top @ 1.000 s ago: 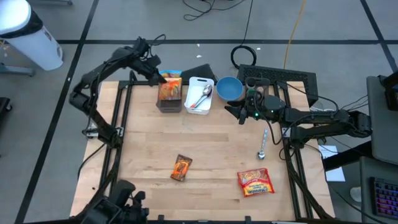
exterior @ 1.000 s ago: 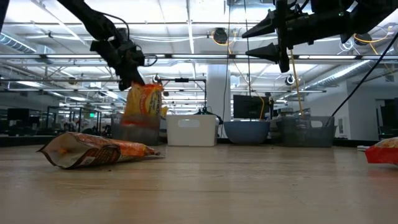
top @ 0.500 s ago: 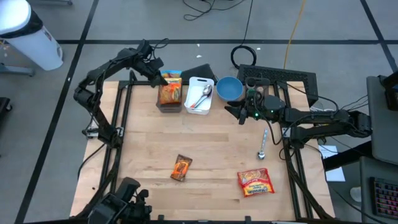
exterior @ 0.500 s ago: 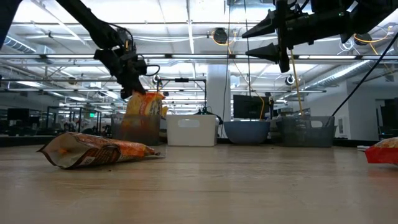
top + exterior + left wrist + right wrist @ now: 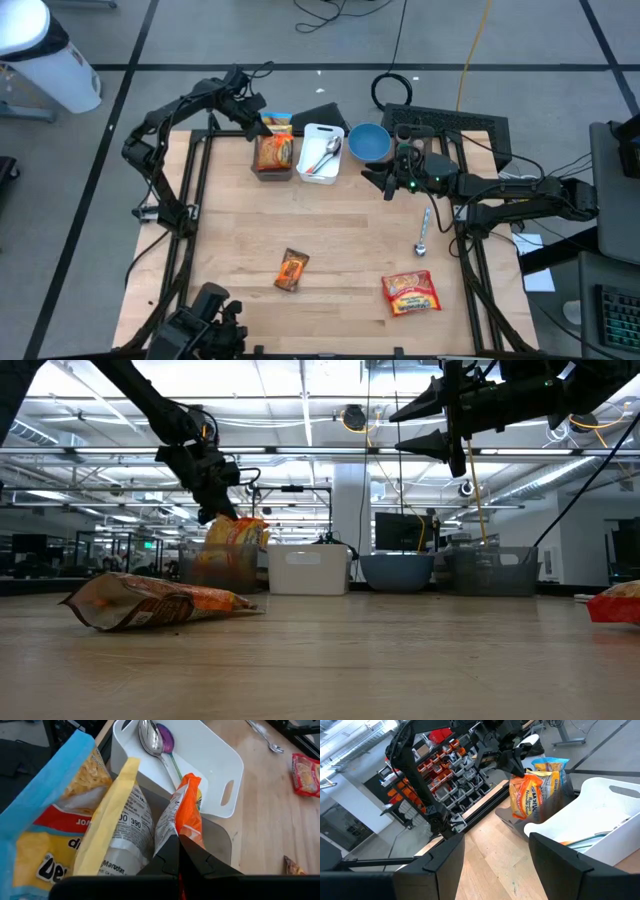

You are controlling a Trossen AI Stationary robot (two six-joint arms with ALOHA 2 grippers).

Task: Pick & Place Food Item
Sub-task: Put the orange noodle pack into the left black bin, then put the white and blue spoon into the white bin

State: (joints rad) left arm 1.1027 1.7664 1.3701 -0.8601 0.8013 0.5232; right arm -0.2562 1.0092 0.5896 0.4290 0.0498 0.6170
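An orange food packet (image 5: 187, 805) stands upright in a dark grey bin (image 5: 272, 172) at the table's far side, beside a yellow-edged packet (image 5: 117, 835) and a blue-and-yellow one (image 5: 50, 820). My left gripper (image 5: 262, 127) is above the bin's far left corner, shut on the orange packet. My right gripper (image 5: 385, 185) hangs open in the air near the blue bowl (image 5: 368, 142), with nothing between its fingers. My left gripper pinches the orange packet's crimped top edge (image 5: 181, 822) between its two fingers. The fingers slant down from the table's far left side. The packet stands upright below them, with its lower part inside the dark bin, next to the other packets.
A white bin (image 5: 322, 152) with spoons stands right of the dark bin. On the table lie a small orange snack packet (image 5: 292, 269), a red noodle packet (image 5: 411, 293) and a spoon (image 5: 423, 232). A dark basket (image 5: 450, 125) sits at the far right.
My left gripper has gone down toward the dark bin, still shut on the orange packet. The packet has sunk from above the bin's rim to standing lower inside it.
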